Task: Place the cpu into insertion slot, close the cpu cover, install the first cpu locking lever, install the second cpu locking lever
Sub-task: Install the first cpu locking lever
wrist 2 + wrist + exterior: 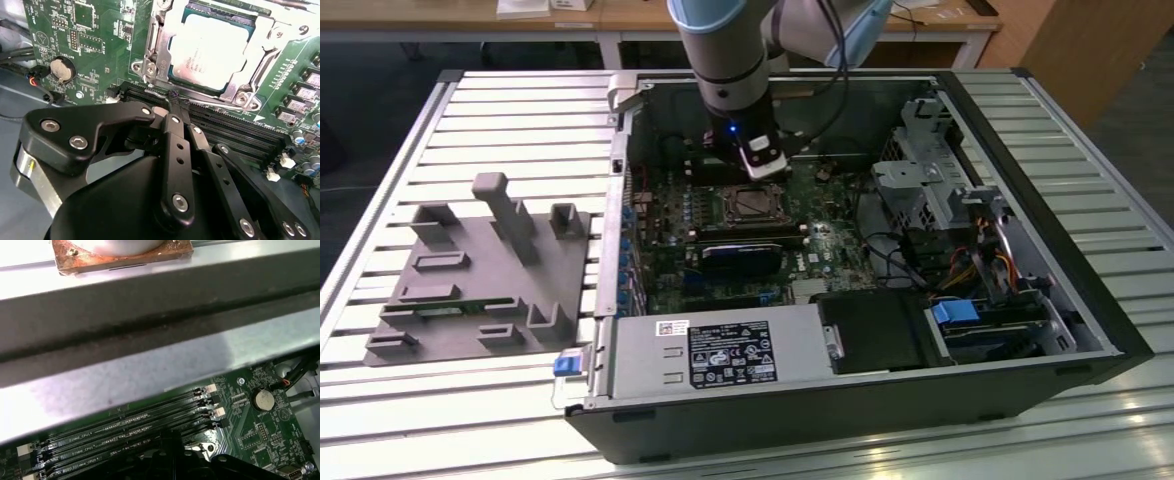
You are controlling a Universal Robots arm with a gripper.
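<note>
Silver-grey cpu (210,47) sits in insertion slot (750,203), cpu cover (155,47) down around it. Gripper (175,107) just at 12 o'clock of the slot in the exterior view, jaws clenched, grasping nothing. Green board (85,60) lies inside open black case (854,415). Slatted metal table (507,120) underneath, grey fixture (480,270) at the case's 9 o'clock, wooden desks (454,12) behind.

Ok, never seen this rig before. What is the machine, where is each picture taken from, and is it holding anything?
It is one robot arm with a gripper, reaching into an open computer case that lies on a slatted table. The exterior view is from off the arm; both wrist views ride on it, close to the green board. In the second wrist view the cpu lies under its silver cover. The gripper's fingers are together, tips by the cover's edge and the memory slots; I see nothing held. A grey fixture rests beside the case.
</note>
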